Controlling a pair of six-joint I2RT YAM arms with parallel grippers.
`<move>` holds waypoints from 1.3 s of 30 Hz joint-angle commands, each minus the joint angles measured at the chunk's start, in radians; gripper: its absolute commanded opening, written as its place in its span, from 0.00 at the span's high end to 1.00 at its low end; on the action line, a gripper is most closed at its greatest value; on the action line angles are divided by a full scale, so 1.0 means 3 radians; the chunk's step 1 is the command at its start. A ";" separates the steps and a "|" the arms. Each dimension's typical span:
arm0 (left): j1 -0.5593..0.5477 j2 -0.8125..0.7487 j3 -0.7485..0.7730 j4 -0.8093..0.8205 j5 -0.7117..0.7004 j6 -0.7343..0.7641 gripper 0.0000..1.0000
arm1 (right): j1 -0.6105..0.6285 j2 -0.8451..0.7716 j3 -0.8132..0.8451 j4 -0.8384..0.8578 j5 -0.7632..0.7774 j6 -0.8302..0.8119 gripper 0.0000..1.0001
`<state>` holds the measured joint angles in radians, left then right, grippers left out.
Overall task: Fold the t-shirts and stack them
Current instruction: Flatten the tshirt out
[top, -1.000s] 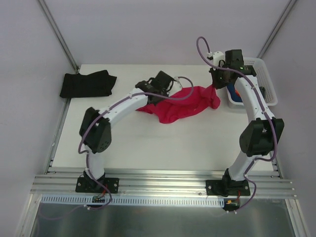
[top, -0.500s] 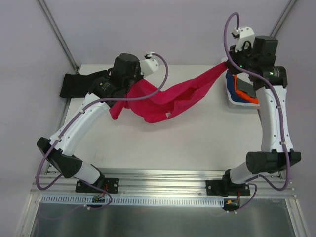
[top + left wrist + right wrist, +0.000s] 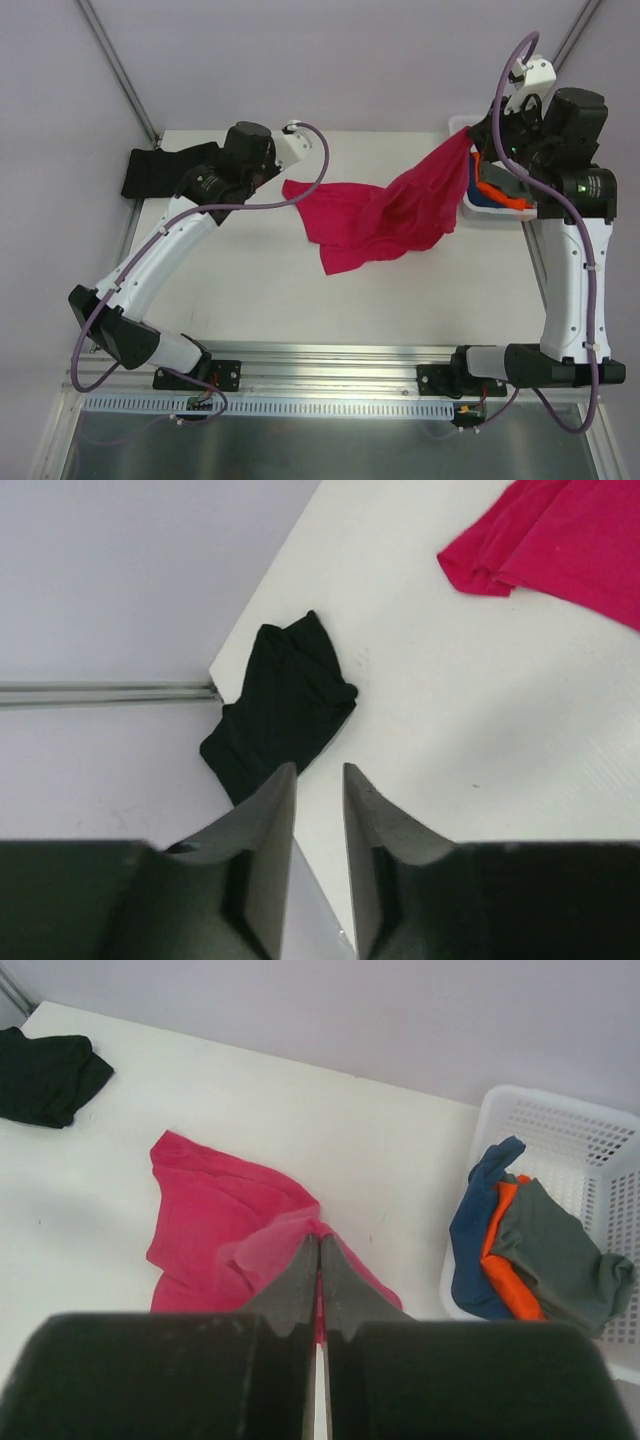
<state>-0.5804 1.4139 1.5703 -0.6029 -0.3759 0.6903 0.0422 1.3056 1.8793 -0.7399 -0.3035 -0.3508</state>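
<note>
The crimson-pink t-shirt [image 3: 375, 215] hangs from my right gripper [image 3: 471, 141], which is shut on one of its edges above the table's far right; its lower part lies crumpled on the table. In the right wrist view the jaws [image 3: 319, 1241] pinch the pink cloth [image 3: 215, 1230]. My left gripper [image 3: 208, 182] is open and empty, raised over the far left, as the left wrist view [image 3: 318, 771] shows. A black t-shirt [image 3: 175, 170] lies folded at the far left corner, also seen in the left wrist view [image 3: 280, 715]. Blue [image 3: 480, 1225], orange [image 3: 510, 1275] and grey [image 3: 560, 1250] shirts lie in the basket.
The white lattice basket [image 3: 590, 1135] stands at the table's far right edge, right behind my right gripper; it also shows in the top view [image 3: 497, 216]. The table's left edge [image 3: 262, 605] runs close to the black shirt. Purple cables loop from both arms.
My left gripper has let go of the pink shirt, whose left end dropped onto the table. My right gripper has moved further right, still holding the shirt.
</note>
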 commanded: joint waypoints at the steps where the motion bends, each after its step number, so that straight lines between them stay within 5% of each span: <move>1: 0.0012 0.0236 0.0052 0.0041 0.0321 -0.0306 0.68 | -0.0023 0.0091 -0.0001 0.0109 -0.0057 0.0126 0.99; 5: -0.0090 0.0400 0.0073 0.0036 0.0674 -0.0547 0.38 | -0.0023 0.0163 -0.0016 0.0145 -0.0047 0.0203 0.99; 9: -0.0371 0.0630 -0.0014 0.0046 0.0885 -0.0567 0.29 | -0.0023 0.0194 -0.0031 0.0165 -0.0042 0.0218 1.00; 22: -0.0397 0.1525 -0.0300 0.0552 0.1110 -0.0619 0.27 | -0.0028 0.0097 -0.0221 0.0232 0.0086 0.0162 0.99; 39: -0.0300 0.2281 0.0134 0.0629 0.1141 -0.0752 0.28 | -0.0135 -0.0082 -0.0410 0.0196 0.0096 0.0213 0.99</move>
<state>-0.6785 2.0846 1.5562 -0.4255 -0.0528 0.4808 0.0101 1.3128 1.7576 -0.7227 -0.2699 -0.3065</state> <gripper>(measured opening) 0.727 0.009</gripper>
